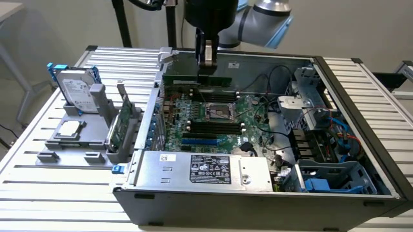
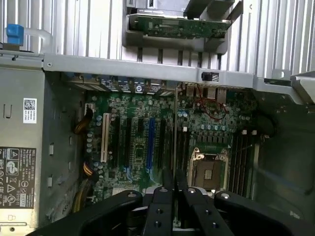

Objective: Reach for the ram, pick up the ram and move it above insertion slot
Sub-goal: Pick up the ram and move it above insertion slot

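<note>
In the exterior view, the claw (image 1: 206,70) hung inside the open computer case (image 1: 361,130), over the far part of the motherboard (image 1: 213,121). Its fingers were closed on the ram (image 1: 197,80), a long green stick held level and edge-down just above the board, on the far side of the processor socket (image 1: 218,112). The power supply (image 1: 206,169) with its dark label sat at the near end of the case. On the slatted desk (image 1: 38,188) toward the exterior view's left stood a grey holder (image 1: 81,140) carrying the silver hard drive (image 1: 74,89) with blue rails and, beside the case wall, a wider green card (image 1: 123,123) standing upright.

In the wrist view, the claw (image 2: 174,189) showed its two dark fingers (image 2: 164,196) pressed together on the ram (image 2: 175,132), seen edge-on as a thin line running away from the camera over the motherboard (image 2: 197,132). The stick hung between the blue expansion slot (image 2: 150,142) and the processor socket (image 2: 209,164), not seated in anything. The white slot (image 2: 104,137) lay farther off, toward the power supply (image 2: 19,172).
</note>
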{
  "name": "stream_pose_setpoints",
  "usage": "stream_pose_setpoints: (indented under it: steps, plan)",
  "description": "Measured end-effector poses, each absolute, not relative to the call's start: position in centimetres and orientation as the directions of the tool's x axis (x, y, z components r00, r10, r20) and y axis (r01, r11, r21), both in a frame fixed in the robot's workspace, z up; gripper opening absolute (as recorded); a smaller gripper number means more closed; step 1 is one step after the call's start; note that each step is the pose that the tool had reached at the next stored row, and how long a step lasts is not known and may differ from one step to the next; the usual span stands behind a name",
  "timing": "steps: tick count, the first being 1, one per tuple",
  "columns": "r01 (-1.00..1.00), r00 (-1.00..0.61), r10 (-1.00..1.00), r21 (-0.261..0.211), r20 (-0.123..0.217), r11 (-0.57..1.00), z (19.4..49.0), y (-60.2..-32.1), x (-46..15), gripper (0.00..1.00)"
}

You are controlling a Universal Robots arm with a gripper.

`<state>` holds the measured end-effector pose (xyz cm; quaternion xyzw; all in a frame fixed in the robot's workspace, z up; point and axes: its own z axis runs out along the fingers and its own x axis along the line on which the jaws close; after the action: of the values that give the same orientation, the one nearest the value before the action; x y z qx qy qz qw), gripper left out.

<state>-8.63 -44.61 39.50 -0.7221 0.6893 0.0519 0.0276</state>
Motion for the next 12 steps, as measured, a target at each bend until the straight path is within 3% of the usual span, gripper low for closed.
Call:
stream_pose_setpoints:
  steps: [12]
  plan:
    - [-0.998, 0.044, -0.993, 0.032, -0.113, -0.048, 39.5, -41.9, -5.3, 0.13]
